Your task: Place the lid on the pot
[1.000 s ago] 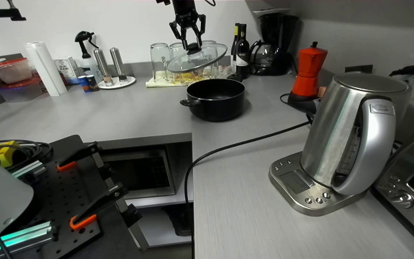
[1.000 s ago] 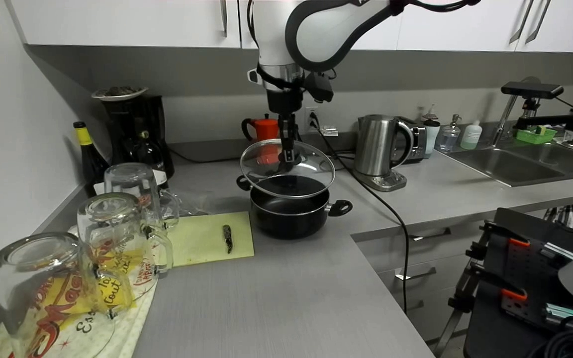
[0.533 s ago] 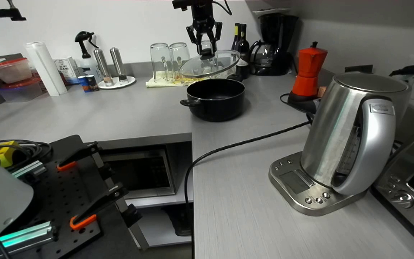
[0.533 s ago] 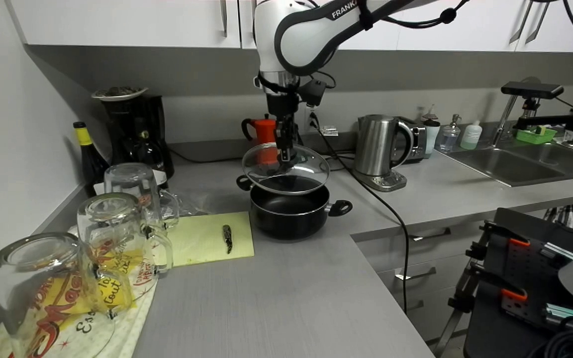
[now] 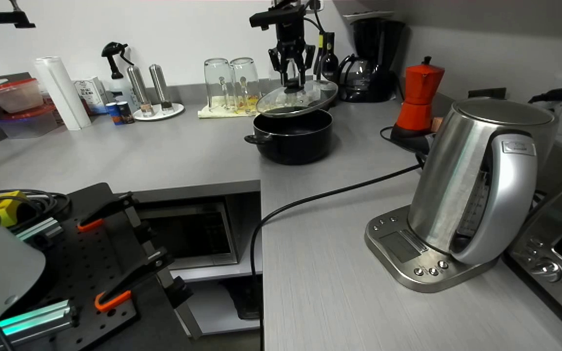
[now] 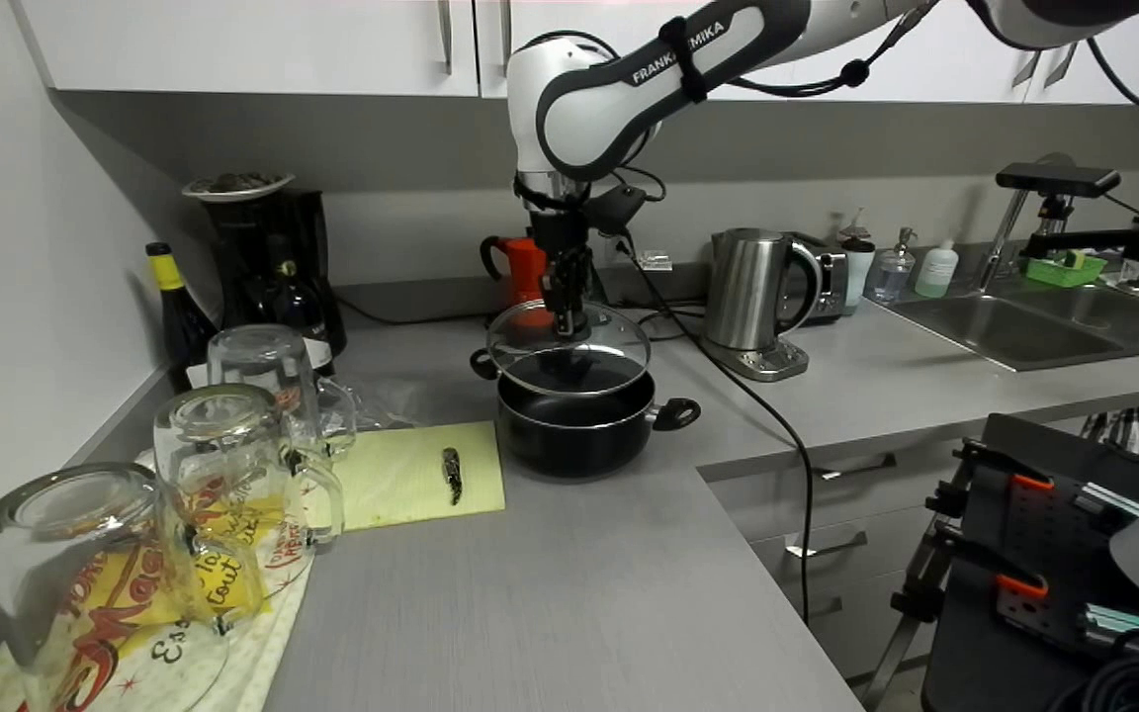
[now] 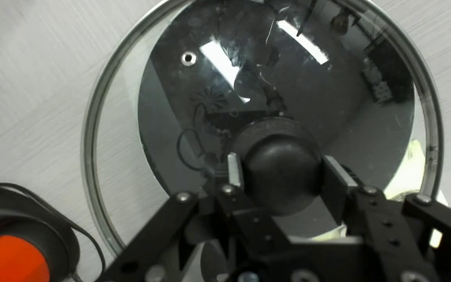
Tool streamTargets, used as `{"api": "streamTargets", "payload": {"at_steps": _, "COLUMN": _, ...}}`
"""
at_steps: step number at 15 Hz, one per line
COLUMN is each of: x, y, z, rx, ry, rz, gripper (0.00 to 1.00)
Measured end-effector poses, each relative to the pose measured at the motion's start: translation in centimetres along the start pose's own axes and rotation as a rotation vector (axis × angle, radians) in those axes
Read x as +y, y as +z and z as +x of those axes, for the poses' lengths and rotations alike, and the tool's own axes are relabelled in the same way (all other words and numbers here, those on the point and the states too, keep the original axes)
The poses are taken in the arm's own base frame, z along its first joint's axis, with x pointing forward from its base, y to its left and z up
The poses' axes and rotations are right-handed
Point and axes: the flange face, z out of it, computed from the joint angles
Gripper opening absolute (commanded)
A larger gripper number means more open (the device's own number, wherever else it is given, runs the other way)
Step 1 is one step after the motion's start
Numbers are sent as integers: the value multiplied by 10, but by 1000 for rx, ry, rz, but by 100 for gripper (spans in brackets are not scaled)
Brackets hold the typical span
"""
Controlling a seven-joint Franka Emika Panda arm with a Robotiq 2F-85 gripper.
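The glass lid [image 5: 317,97] with a metal rim and black knob hangs tilted just above the black pot [image 5: 293,146]. In an exterior view the lid [image 6: 614,361] is over the pot [image 6: 569,445], and the open front of the pot shows below the lid's edge. My gripper [image 5: 293,84] is shut on the knob from above; it also shows there [image 6: 568,321]. In the wrist view the gripper's pads [image 7: 284,172] sit on both sides of the round knob, and the lid [image 7: 315,90] covers most of the dark pot, with counter showing through its left side.
A yellow cloth [image 6: 401,494] with a small dark object lies beside the pot. Glass mugs [image 6: 233,465], dark bottles [image 6: 179,307] and a coffee maker [image 5: 371,63] stand nearby. A red moka pot [image 5: 420,92], a kettle [image 5: 476,185] and a black cable [image 5: 330,191] are also on the counter.
My gripper and the held lid have moved right and down in an exterior view, coming lower and further over the pot. The pot has not moved.
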Motion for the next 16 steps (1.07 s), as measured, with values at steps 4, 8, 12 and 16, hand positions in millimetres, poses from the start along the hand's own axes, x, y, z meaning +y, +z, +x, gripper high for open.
{"api": "streamTargets", "payload": {"at_steps": 4, "x": 2, "y": 19, "z": 5, "rx": -44, "ry": 24, "rz": 34, "gripper": 25}}
{"api": "streamTargets", "payload": {"at_steps": 8, "x": 3, "y": 31, "z": 9, "rx": -76, "ry": 40, "rz": 65, "gripper": 25}}
{"api": "streamTargets", "payload": {"at_steps": 12, "x": 6, "y": 37, "z": 13, "rx": -87, "ry": 54, "rz": 85, "gripper": 25}}
{"api": "streamTargets", "payload": {"at_steps": 16, "x": 13, "y": 42, "z": 15, "rx": -88, "ry": 68, "rz": 97, "gripper": 25}}
